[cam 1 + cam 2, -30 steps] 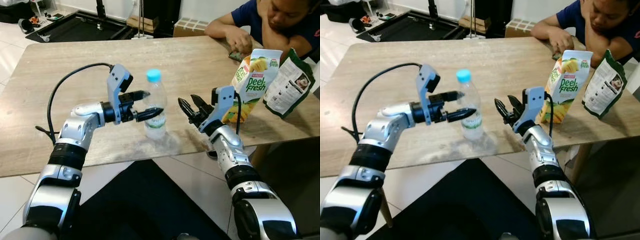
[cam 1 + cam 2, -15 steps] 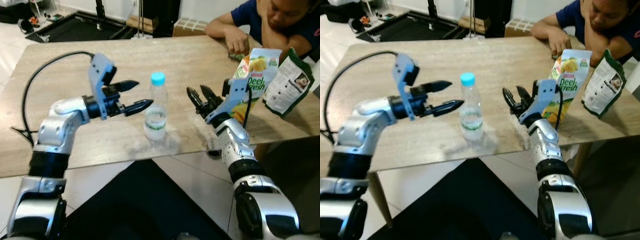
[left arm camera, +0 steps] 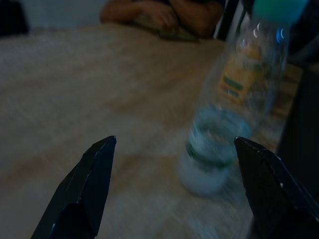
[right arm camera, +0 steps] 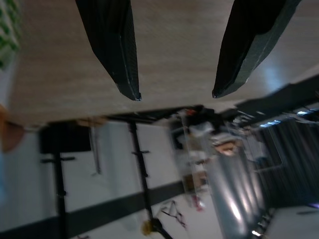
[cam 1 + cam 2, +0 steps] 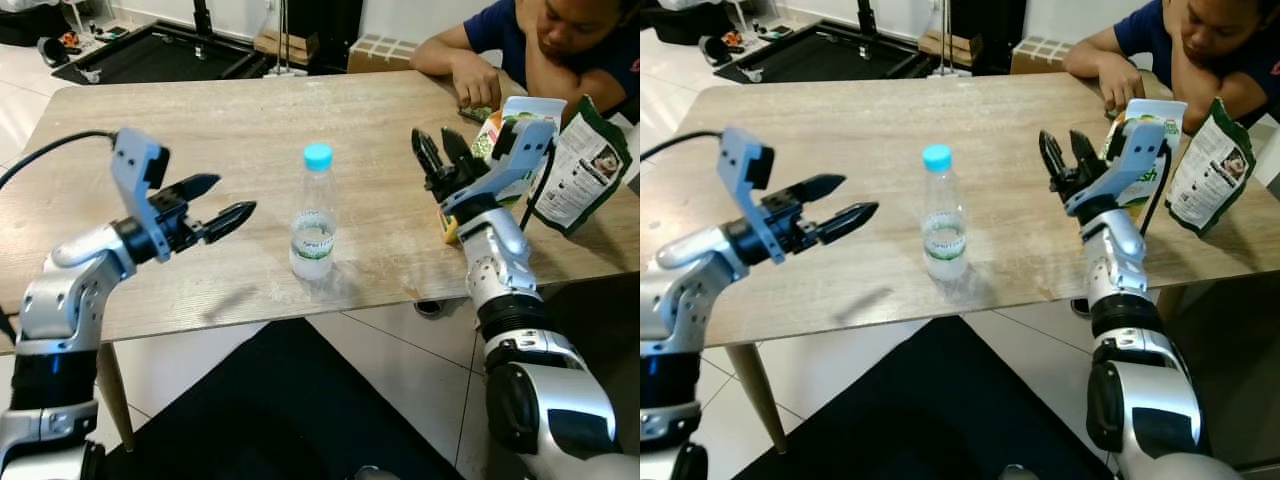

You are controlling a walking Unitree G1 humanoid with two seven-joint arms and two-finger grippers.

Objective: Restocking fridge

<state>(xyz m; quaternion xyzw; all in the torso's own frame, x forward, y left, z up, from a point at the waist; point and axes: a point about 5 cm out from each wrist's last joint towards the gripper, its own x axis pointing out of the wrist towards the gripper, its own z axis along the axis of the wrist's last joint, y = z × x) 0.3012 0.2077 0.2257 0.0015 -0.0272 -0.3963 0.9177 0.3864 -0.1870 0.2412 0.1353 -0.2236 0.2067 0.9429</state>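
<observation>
Left tool (image 5: 220, 200): fingers spread apart, holding nothing, hovering over the bench off to the robot's left of the bottle, tips aimed toward it.
Right tool (image 5: 437, 158): fingers parted, empty, raised above the bench on the bottle's right, just in front of the juice carton (image 5: 1152, 112).
Bottle (image 5: 314, 215): clear plastic water bottle with a blue cap, standing alone near the front edge of the wooden bench (image 5: 250, 110), between the two tools and touching neither.
Handling: probably light to moderate; thin walls likely flex and feel slick, so a firm squeeze could dent it.
Hold: best judged at the labelled waist band.
Axis: long axis vertical, cap pointing straight up.
Nearby: green pouch (image 5: 580, 170) beside the carton; a seated person's hand (image 5: 478, 82) rests at the far edge.
</observation>
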